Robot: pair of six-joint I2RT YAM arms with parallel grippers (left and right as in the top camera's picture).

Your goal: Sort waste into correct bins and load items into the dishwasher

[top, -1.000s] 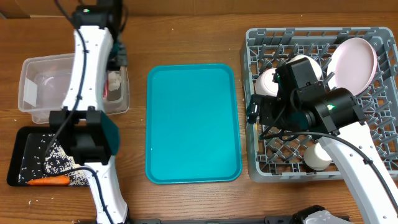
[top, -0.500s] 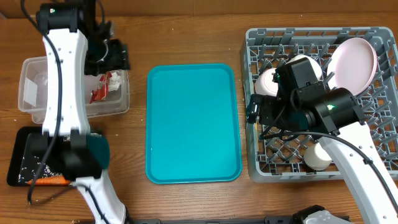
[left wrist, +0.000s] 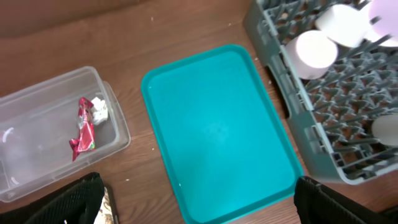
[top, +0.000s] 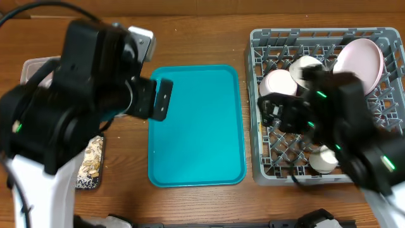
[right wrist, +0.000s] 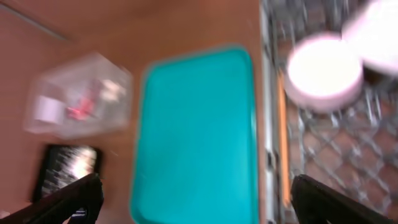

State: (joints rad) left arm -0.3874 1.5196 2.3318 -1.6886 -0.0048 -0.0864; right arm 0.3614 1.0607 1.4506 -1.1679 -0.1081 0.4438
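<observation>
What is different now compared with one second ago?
The left gripper opened, left the red-and-white wrapper in the clear tub, and rose toward the teal tray. The right gripper, open throughout, rose above the grey dish rack. Tray, rack and dishes stayed in place.

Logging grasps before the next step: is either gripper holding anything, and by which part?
Nothing is held: left gripper and right gripper are both open and empty; the wrapper lies in the clear tub.

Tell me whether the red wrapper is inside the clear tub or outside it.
Inside. The left wrist view shows the red wrapper lying in the clear tub, within its walls, next to white tissue.
</observation>
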